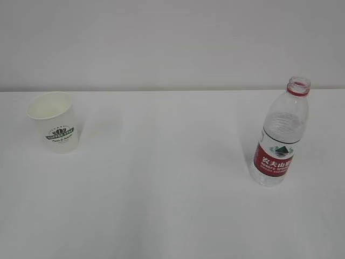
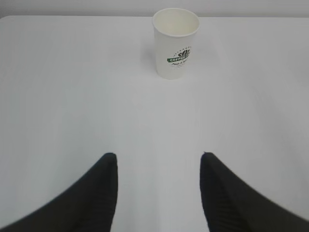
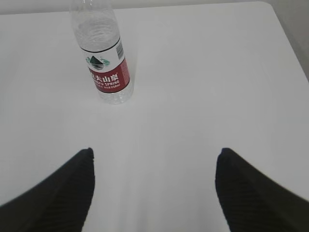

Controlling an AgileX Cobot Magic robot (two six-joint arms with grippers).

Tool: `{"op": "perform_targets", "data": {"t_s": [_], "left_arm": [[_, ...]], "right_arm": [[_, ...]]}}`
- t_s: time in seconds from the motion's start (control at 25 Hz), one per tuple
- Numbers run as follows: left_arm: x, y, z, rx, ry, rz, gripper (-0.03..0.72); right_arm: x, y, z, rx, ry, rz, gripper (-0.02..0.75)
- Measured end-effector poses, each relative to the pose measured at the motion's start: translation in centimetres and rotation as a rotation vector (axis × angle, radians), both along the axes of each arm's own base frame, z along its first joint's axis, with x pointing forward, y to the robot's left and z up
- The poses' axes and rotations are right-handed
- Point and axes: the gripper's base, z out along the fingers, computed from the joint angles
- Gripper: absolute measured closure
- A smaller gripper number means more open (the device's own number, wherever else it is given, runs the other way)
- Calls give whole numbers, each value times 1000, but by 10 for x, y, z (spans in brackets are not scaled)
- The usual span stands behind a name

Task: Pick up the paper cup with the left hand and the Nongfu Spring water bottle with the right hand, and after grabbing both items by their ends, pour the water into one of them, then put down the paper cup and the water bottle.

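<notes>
A white paper cup (image 1: 54, 127) with a dark green logo stands upright at the left of the white table; the left wrist view shows the paper cup (image 2: 175, 43) far ahead, slightly right of centre. The capless Nongfu Spring water bottle (image 1: 280, 134), clear with a red label, stands upright at the right; in the right wrist view the bottle (image 3: 102, 54) is ahead and to the left. My left gripper (image 2: 159, 157) is open and empty, well short of the cup. Open wider, my right gripper (image 3: 154, 152) holds nothing. No arm appears in the exterior view. I cannot make out the water level.
The white table (image 1: 172, 189) meets a plain pale wall at the back. Its far right corner and right edge (image 3: 285, 38) show in the right wrist view. Nothing else stands on the table.
</notes>
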Motion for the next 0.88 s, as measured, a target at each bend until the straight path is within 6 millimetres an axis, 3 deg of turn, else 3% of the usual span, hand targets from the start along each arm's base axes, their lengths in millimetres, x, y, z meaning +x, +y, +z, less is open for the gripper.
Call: {"op": "perform_targets", "data": {"t_s": [0.88], "left_arm": [[0, 0, 0, 0, 0, 0, 347]], "right_arm": [[0, 0, 0, 0, 0, 0, 150]]}}
